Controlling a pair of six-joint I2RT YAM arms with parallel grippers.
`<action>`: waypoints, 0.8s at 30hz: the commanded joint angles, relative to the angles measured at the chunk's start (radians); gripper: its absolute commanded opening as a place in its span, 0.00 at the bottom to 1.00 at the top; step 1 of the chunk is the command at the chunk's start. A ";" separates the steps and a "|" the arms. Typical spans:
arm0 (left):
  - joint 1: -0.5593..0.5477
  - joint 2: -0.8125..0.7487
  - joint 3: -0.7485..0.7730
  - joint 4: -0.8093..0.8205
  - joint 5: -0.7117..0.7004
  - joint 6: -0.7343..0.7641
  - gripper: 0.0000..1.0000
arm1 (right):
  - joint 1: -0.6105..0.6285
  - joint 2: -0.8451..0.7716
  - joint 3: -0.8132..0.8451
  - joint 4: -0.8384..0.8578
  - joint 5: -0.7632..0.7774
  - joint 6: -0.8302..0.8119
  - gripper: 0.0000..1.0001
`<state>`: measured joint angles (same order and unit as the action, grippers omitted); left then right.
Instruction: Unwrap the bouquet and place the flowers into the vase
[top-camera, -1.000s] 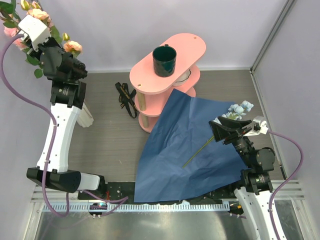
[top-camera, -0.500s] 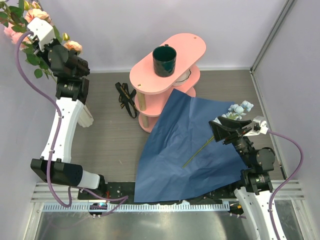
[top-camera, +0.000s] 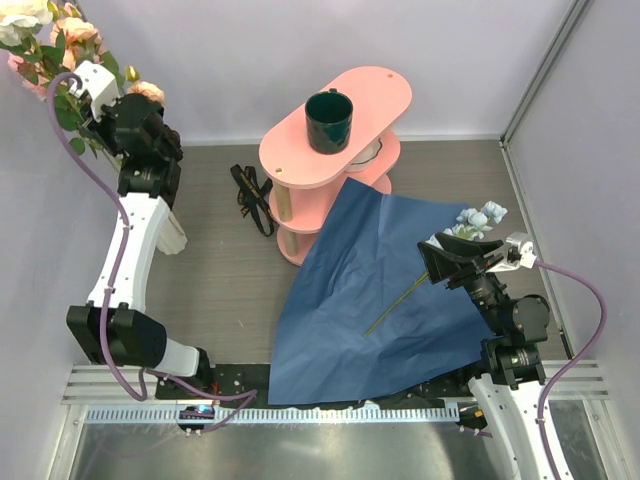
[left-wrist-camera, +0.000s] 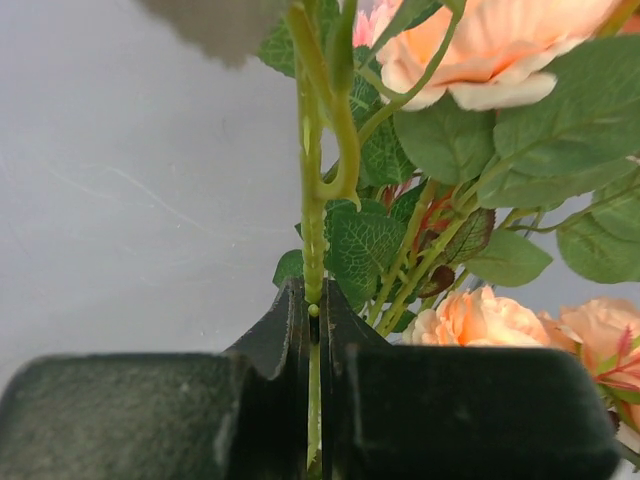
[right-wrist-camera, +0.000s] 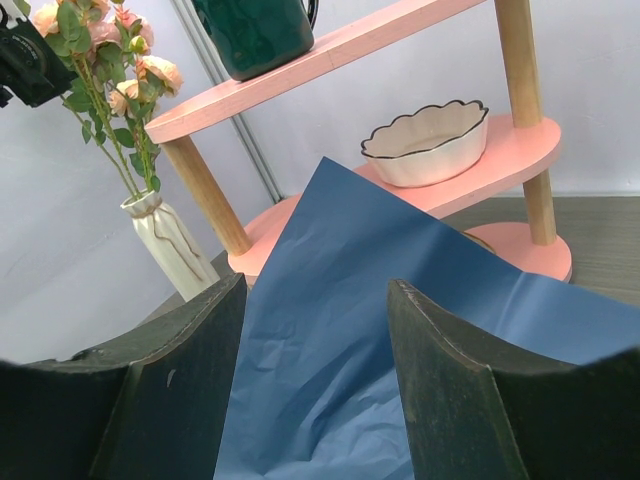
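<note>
Pink-and-peach artificial flowers on green stems (top-camera: 78, 32) up at 10 o'clock, one stem pinched in tightly closed left gripper (left-wrist-camera: 313, 300); lower ends at mouth of ribbed cream vase (right-wrist-camera: 165, 245). Right gripper (right-wrist-camera: 317, 285) gaping, empty, above creased blue wrapping paper (top-camera: 370, 290) at 5 o'clock; pale-blue bloom (top-camera: 485, 213) at 3 o'clock.

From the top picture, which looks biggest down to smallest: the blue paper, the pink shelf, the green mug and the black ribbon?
1. blue paper
2. pink shelf
3. green mug and black ribbon: they look about alike. The mug stands higher, nearer the camera, so I won't rank these two.
</note>
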<state>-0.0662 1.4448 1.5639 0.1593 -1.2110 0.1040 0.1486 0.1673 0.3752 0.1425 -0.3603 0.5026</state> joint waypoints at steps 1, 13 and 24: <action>0.019 -0.014 -0.022 -0.030 -0.024 -0.136 0.04 | 0.003 -0.011 -0.007 0.045 0.001 0.004 0.64; 0.028 -0.026 -0.093 -0.110 -0.024 -0.242 0.20 | 0.003 -0.009 -0.010 0.048 0.000 0.007 0.64; 0.029 -0.152 -0.146 -0.437 0.065 -0.558 0.94 | 0.006 0.009 -0.010 0.043 0.021 0.008 0.64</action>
<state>-0.0437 1.4040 1.4162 -0.1070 -1.1889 -0.2176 0.1490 0.1677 0.3660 0.1490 -0.3599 0.5034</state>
